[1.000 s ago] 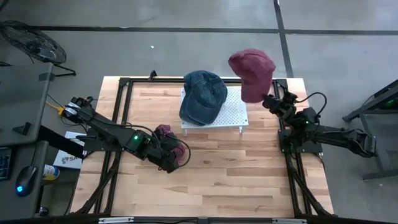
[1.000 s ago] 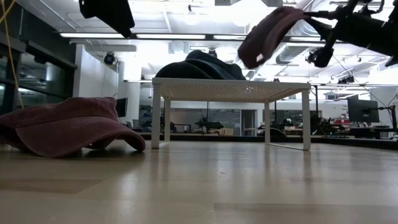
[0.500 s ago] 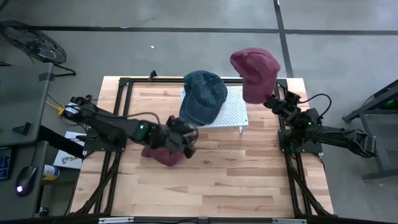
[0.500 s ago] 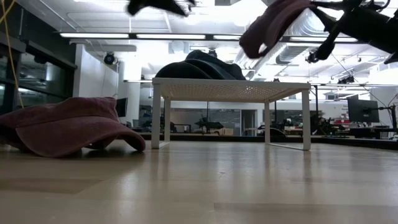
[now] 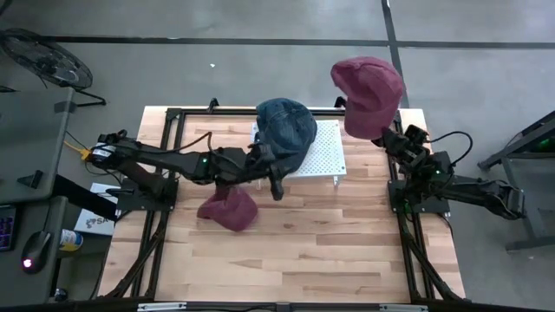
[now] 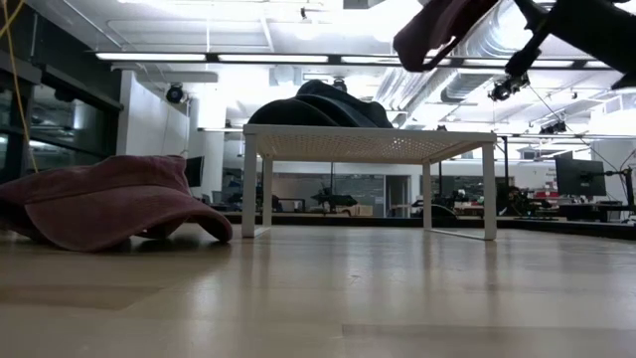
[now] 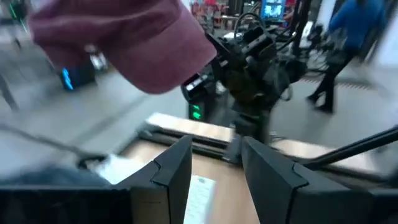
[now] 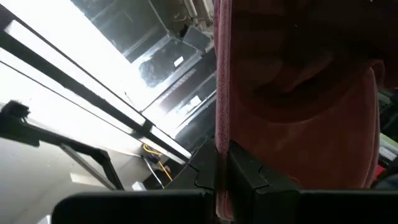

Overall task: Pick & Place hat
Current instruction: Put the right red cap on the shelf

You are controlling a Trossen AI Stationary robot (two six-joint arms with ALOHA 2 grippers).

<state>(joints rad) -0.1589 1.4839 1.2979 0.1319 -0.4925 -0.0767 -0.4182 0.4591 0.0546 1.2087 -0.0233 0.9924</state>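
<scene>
So the wooden table [image 5: 286, 243] is the biggest thing here, with a black frame running round it, and near the back middle sits a little white perforated stand [image 5: 325, 156] on legs. A blue denim cap [image 5: 284, 132] is lying on top of that stand, hanging a bit over its left edge. Down on the tabletop itself, in front of and to the left of the stand, there's a maroon cap [image 5: 229, 209] resting flat, nothing touching it. A second maroon hat [image 5: 368, 91] is up in the air past the table's back right corner, dangling from the right gripper [image 8: 222, 163], whose fingers are pinched tight on the fabric edge. The left arm is stretched across the table with the left gripper [image 5: 276, 184] hovering just in front of the stand beside the denim cap; its fingers [image 7: 174, 167] stand partly apart with nothing between them.
</scene>
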